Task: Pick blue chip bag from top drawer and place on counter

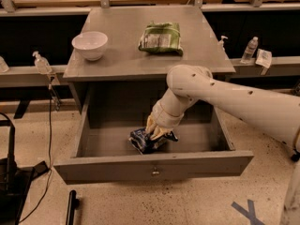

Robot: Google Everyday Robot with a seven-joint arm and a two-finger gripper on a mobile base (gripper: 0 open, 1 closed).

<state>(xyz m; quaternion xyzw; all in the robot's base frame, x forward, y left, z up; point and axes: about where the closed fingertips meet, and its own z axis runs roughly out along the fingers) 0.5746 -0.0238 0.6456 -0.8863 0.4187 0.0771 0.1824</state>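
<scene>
The top drawer (197, 165) stands pulled open below the grey counter (122, 62). The crumpled blue chip bag (140, 143) lies on the drawer floor, left of centre near the front panel. My gripper (154, 131) reaches down into the drawer from the right. Its tan fingers are closed over the top of the bag, which rests on the drawer floor. My white arm (225, 100) crosses above the drawer's right half and hides part of its floor.
On the counter are a white bowl (90, 45) at the left and a flat green bag (160, 37) at centre back. Small bottles (41, 62) (251, 49) stand on ledges either side. A black stand (9, 172) is on the floor at the left.
</scene>
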